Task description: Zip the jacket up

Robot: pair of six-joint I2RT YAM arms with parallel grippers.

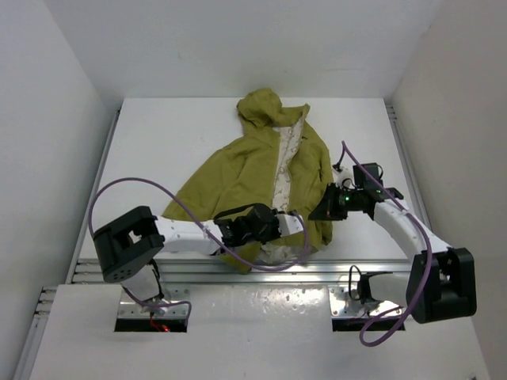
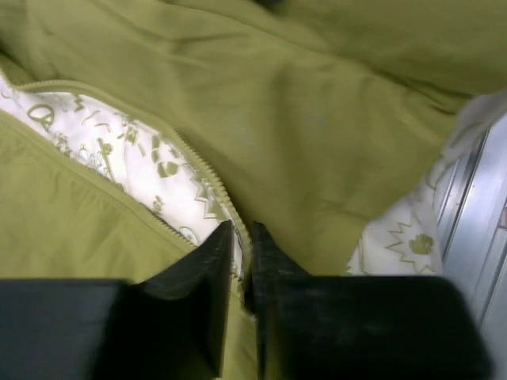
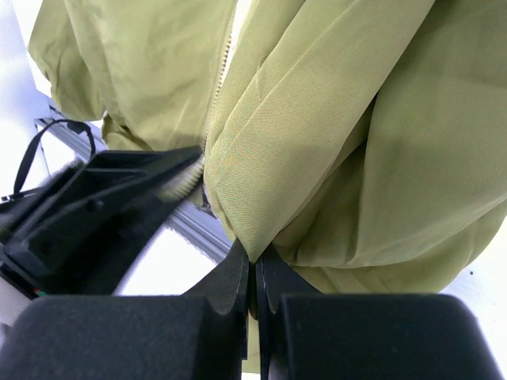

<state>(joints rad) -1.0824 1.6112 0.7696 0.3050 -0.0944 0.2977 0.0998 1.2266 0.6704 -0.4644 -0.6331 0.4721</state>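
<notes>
From above, the jacket lies open on the white table, with its hood at 12 o'clock and its hem at 6 o'clock, spilling to the metal rail at the near edge. The left gripper sits on the hem near the front opening, and the right gripper meets the cloth just to its 2 o'clock side. Bare table at 9 and 3 o'clock leaves room to spread the panels; toward 6 o'clock there is almost none.

In the left wrist view the fingers are pressed nearly together on the jacket's front edge, where the zipper teeth run up toward 10 o'clock beside the cream lining. The cloth looks thin, soft and light — it will likely bunch rather than slide, so the firmer zipper tape is probably the better hold. The rail shows at 3 o'clock, near.

In the right wrist view the fingers are clamped on a hanging fold of olive cloth, not on the teeth, which rise toward 12 o'clock. The left gripper shows as a dark blur at 9 o'clock — close enough that the two could crowd each other. I cannot make out the slider.
</notes>
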